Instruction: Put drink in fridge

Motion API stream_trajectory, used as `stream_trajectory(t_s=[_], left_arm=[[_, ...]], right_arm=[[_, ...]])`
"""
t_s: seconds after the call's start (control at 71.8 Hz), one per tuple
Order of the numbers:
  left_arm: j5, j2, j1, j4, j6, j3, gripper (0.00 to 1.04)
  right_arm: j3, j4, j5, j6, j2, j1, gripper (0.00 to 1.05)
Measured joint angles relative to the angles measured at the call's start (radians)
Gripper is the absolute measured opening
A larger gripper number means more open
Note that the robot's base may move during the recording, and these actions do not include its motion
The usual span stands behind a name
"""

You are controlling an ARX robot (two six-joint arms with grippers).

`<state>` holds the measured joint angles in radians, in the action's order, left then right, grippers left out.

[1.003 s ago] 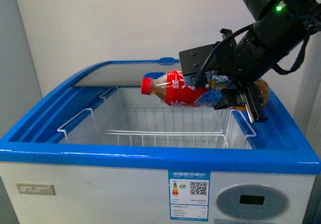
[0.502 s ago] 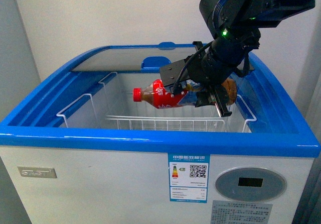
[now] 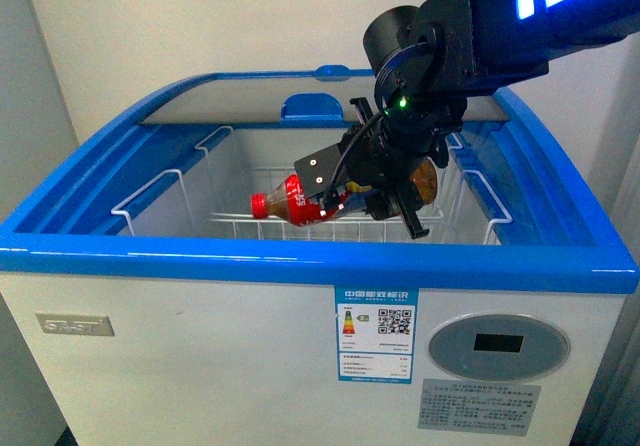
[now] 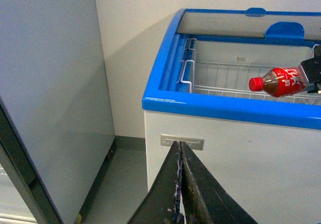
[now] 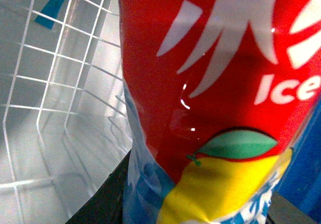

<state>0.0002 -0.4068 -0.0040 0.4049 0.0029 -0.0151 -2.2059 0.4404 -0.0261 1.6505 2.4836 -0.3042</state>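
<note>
The drink [image 3: 300, 199], a bottle with a red cap and a red label, lies almost level inside the open top of the fridge [image 3: 300, 266], cap pointing left, just above the white wire baskets [image 3: 250, 228]. My right gripper [image 3: 375, 194] is shut on its body. The bottle's red label with white lettering fills the right wrist view [image 5: 210, 83]. It also shows in the left wrist view [image 4: 278, 81]. My left gripper [image 4: 179, 146] is shut and empty, low in front of the fridge's left corner [image 4: 165, 103].
The curved glass lid [image 3: 250, 111] is slid to the back with its blue handle [image 3: 310, 104] showing. A tall grey cabinet [image 4: 50, 83] stands left of the fridge, with a narrow floor gap [image 4: 120, 184] between them. A white wall is behind.
My right arm has carried the drink down and to the left, from above the right rim into the fridge opening, close over the wire baskets.
</note>
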Motion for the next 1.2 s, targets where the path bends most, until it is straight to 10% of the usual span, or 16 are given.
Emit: stream_trajectory(t_s=[0.307, 0.739, 1.198], left_arm=[[0.000, 0.113, 0.000, -0.110, 0.000, 0.000, 0.03], [0.000, 0.226, 0.000, -0.223, 0.000, 0.000, 0.03], [0.000, 0.401, 0.000, -0.403, 0.000, 0.000, 0.03]], right_arm=[[0.130, -0.095, -0.012, 0.024, -0.002, -0.024, 0.40], [0.161, -0.103, 0.090, -0.048, -0.189, -0.014, 0.97], [0.855, -0.217, -0.132, -1.225, -0.940, 0.209, 0.97]])
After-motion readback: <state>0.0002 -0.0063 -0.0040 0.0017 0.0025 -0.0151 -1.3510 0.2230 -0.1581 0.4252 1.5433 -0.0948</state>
